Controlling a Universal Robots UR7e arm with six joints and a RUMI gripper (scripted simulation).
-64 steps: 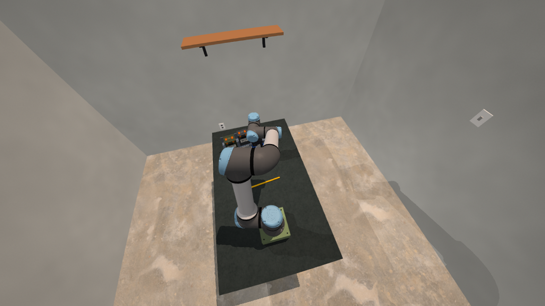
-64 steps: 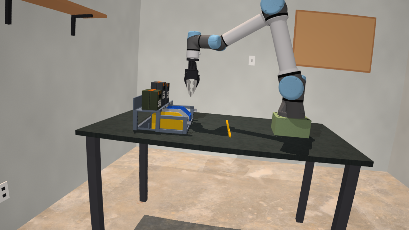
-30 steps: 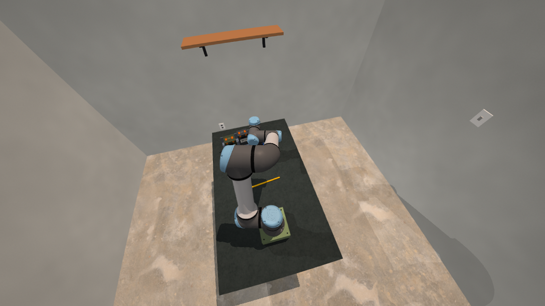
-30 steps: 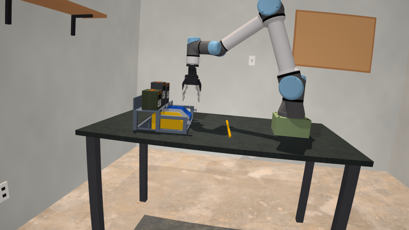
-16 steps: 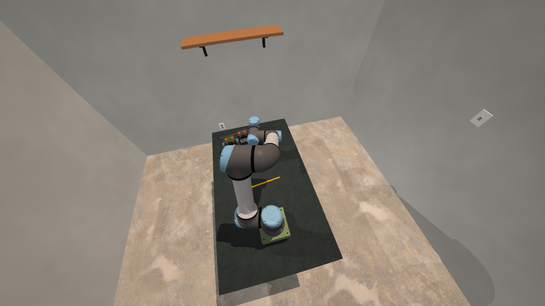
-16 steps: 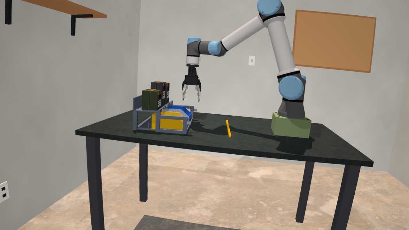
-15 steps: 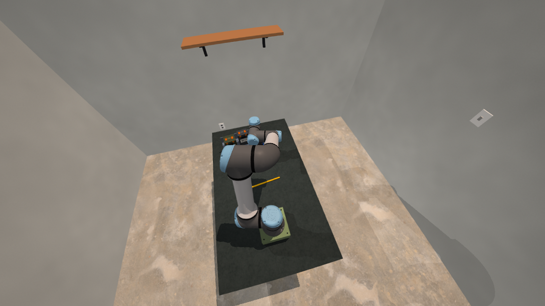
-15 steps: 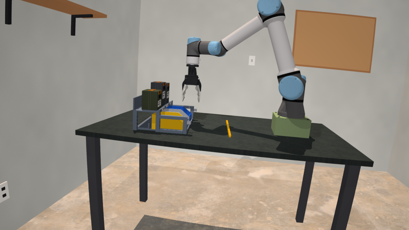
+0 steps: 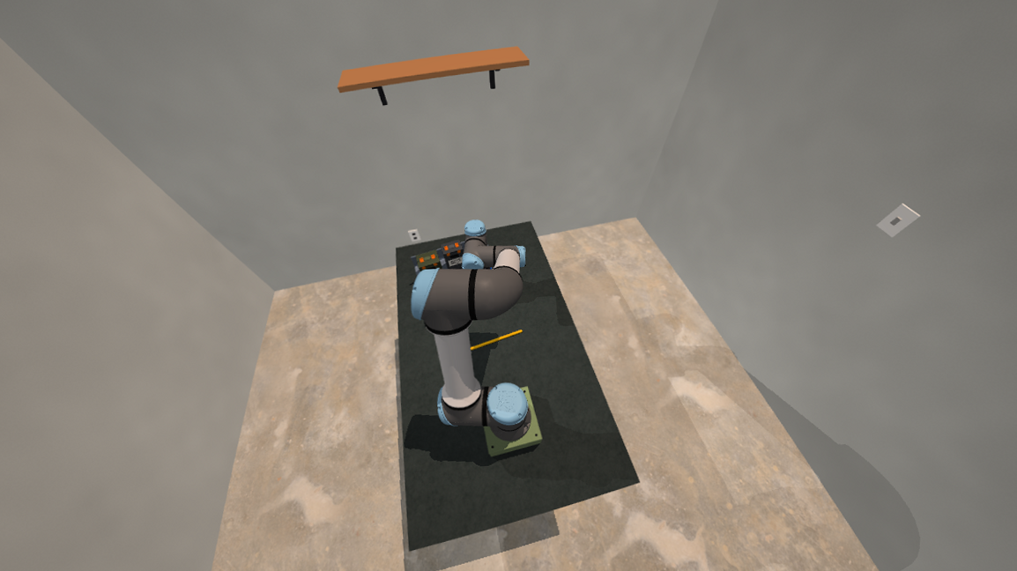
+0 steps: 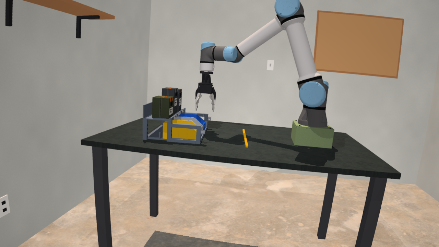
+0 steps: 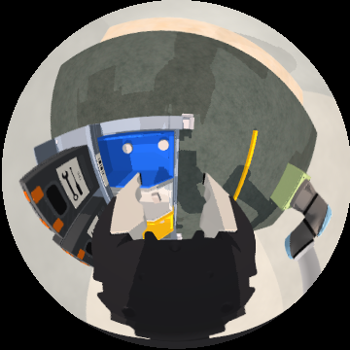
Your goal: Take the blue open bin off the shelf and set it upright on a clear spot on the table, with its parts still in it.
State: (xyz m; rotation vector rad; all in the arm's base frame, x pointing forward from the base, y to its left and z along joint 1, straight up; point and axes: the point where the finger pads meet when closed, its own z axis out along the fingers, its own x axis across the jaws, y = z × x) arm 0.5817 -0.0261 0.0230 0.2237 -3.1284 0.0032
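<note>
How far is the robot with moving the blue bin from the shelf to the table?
Nothing is done yet: the blue bin sits in the grey shelf rack, behind the yellow bin. In hand: the gripper hangs open and empty above the rack's end. Left: descend, grasp, lift the bin out, and set it upright on the table, perhaps near the yellow stick.

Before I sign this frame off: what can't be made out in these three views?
- Blue bin contents: wrist view, partly covered by a gripper finger; two pale round parts show.
- Blue bin, exterior view: the shelf rack and yellow bin hide most of it.
- Gripper: hidden under the arm in the top view.
</note>
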